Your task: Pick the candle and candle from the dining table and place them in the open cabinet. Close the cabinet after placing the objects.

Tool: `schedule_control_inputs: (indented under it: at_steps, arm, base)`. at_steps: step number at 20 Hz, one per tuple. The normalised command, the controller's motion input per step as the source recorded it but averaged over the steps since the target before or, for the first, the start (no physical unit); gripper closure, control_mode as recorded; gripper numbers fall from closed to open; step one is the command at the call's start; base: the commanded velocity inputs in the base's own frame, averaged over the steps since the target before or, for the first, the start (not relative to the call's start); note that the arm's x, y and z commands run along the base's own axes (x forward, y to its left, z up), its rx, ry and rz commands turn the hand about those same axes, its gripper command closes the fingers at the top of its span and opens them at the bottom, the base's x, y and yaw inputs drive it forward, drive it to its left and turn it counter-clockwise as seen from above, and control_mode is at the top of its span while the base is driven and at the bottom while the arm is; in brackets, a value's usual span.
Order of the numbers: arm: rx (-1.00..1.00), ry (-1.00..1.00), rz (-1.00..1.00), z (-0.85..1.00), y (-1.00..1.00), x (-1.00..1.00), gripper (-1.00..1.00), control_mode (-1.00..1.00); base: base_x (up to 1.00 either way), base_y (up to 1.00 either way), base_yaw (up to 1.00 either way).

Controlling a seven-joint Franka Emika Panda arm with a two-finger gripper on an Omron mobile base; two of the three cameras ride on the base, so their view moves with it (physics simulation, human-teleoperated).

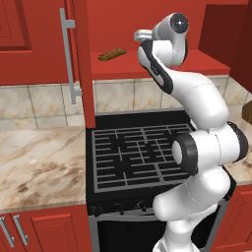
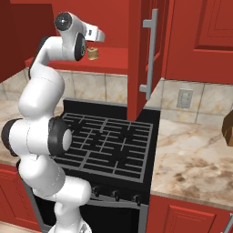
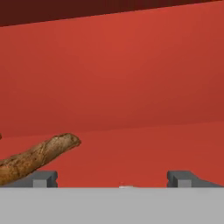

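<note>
Up on the red shelf (image 2: pixel 113 61) of the open cabinet (image 1: pixel 81 59) sits a squat golden-tan candle (image 2: pixel 93 53), close to the shelf's front edge. Just beside it, the gripper (image 3: pixel 112 179) is spread wide, grasping nothing. A brown elongated lump (image 1: pixel 112 54) lies further along the shelf. Below, a black stove (image 1: pixel 138 157) stands between marbled surfaces (image 1: pixel 39 162).

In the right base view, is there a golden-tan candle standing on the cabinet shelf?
Yes, the golden-tan candle stands upright on the red cabinet shelf, just beside the robot's hand.
</note>
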Motion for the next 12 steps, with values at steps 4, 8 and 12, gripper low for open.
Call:
schedule_control_inputs:
  at_steps: [4,8,12]
  arm:
    - [0.00,0.00,0.00,0.25,0.00,-0.86,-1.00,-1.00]
    - [-0.01,0.00,0.00,0.23,0.00,-1.00,-1.00,-1.00]
    - [-0.03,0.00,0.00,0.20,0.00,-1.00,-1.00,-1.00]
  base:
    - [0.00,0.00,0.00]
    - [0.00,0.00,0.00]
    - [0.00,0.00,0.00]
